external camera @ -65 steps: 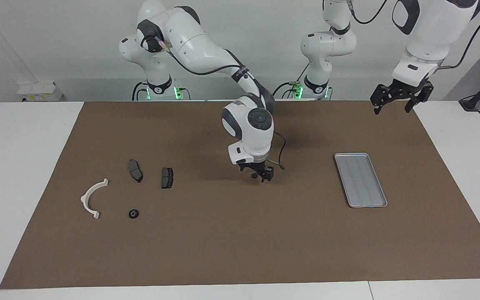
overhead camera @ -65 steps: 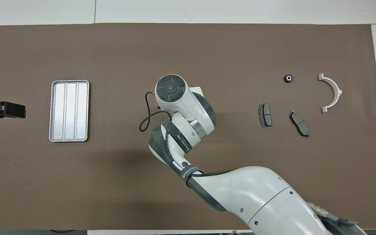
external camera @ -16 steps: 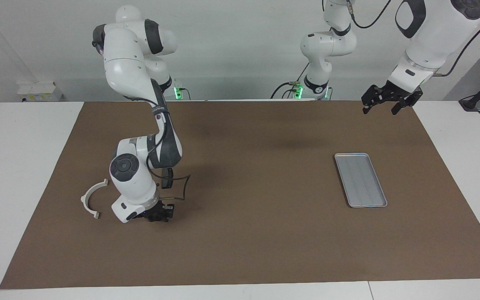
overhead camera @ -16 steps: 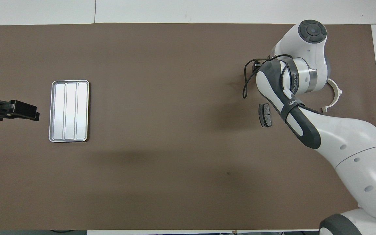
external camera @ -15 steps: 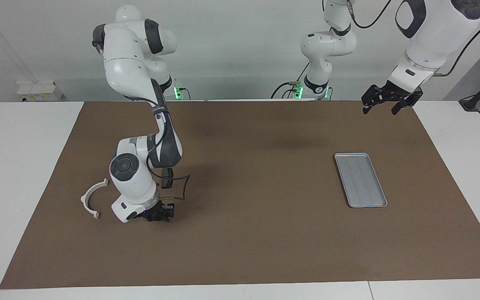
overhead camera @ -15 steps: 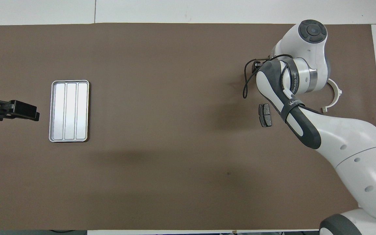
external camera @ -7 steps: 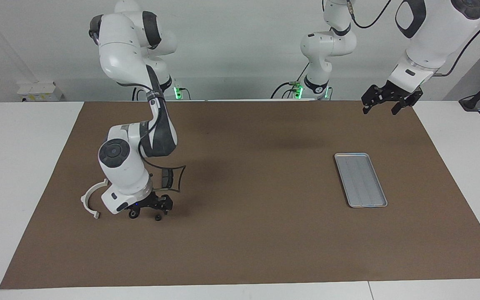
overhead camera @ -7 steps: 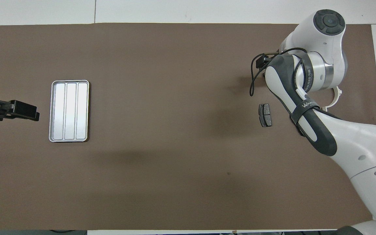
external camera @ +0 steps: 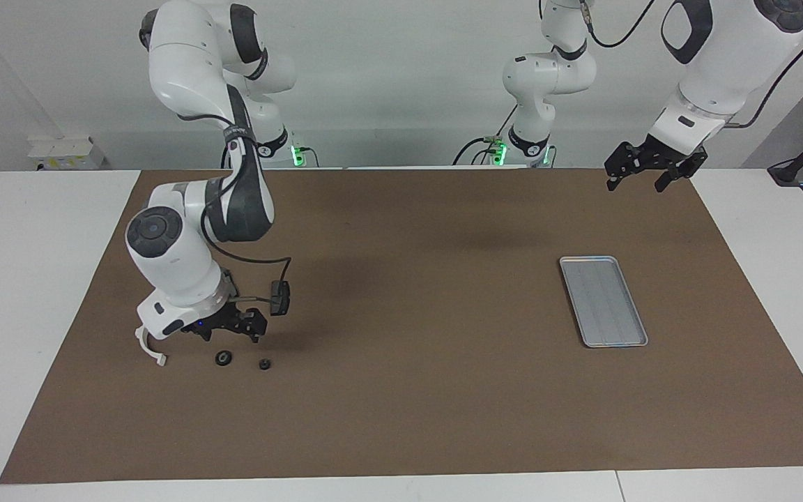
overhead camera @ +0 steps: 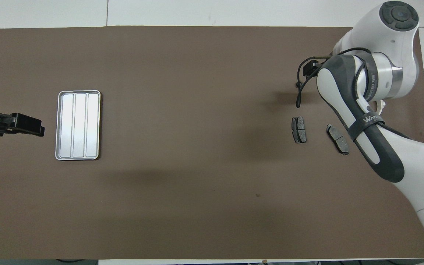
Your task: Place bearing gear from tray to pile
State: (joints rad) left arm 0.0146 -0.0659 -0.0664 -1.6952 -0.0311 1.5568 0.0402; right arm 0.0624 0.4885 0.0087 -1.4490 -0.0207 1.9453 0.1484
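R gripper (external camera: 229, 333) hung low over the mat (external camera: 401, 418) at the R arm's end of the table, fingers spread, pinching nothing. Just below it on the mat lay two small dark round parts: one bearing gear (external camera: 264, 364) under the gripper's tray-ward finger, a second bearing gear (external camera: 223, 358) just beside it, under the other finger; both apart from the fingertips. White half-ring bracket (external camera: 150, 351) lay beside the gripper, partly hidden by the wrist. Two dark brake-pad pieces lay near, closer to the robots than the gears: one pad (overhead camera: 299, 129) and another pad (overhead camera: 338, 138), clear in the overhead view. Tray (external camera: 603, 300) sat well apart, toward the L arm's end, w/ nothing in it. L gripper (external camera: 637, 176) waited in the air, fingers spread, holding nothing, over the mat's edge by the tray's end.
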